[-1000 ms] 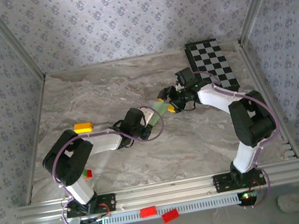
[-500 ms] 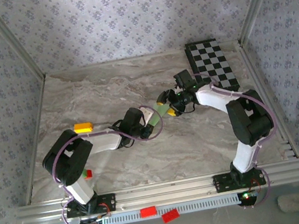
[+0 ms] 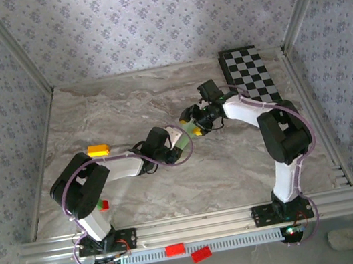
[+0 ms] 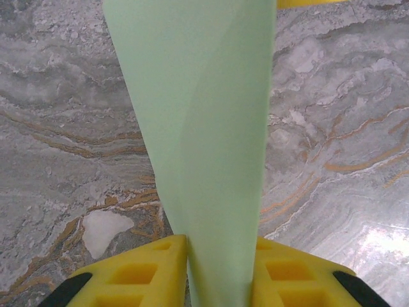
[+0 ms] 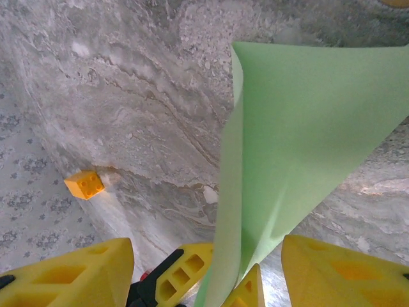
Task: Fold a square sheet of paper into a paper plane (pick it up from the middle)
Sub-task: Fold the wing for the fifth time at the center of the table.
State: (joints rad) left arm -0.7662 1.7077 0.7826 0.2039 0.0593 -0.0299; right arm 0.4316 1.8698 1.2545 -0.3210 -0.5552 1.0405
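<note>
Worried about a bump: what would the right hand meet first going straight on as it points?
Likely the green paper standing between the right hand's fingers, then the left hand holding it; depth unclear.

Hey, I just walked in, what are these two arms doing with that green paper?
They are working on a folded light-green paper over the middle of the table. The left gripper pinches one end of the paper, which sticks out from between its fingers. The right gripper is open, with its fingers spread wide on either side of the paper. It is not a finished plane yet.
</note>
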